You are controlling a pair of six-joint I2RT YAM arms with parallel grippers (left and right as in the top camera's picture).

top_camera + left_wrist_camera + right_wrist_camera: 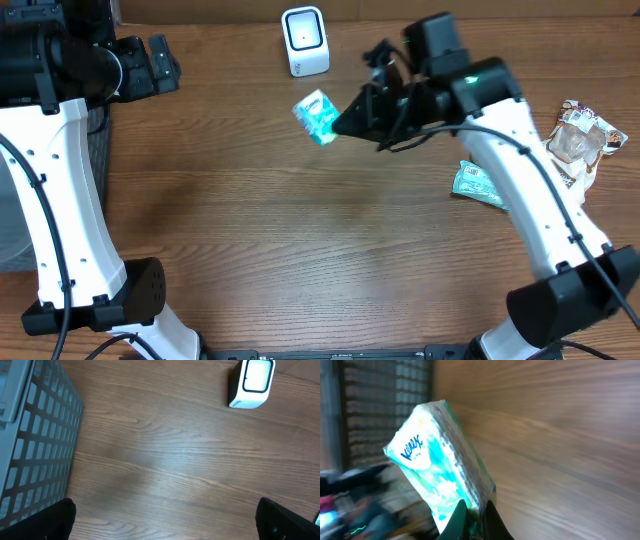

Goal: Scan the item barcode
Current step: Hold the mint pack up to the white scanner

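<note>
One tissue pack (316,116) hung tilted, long axis running ten to four o'clock, right jaws clenched on its four-o'clock end; left jaws gaped wide, empty.

blurred: tissue pack (437,467) print | cut off: basket (37,442), left edge | cut off: left pincer (167,522) tips
</note>
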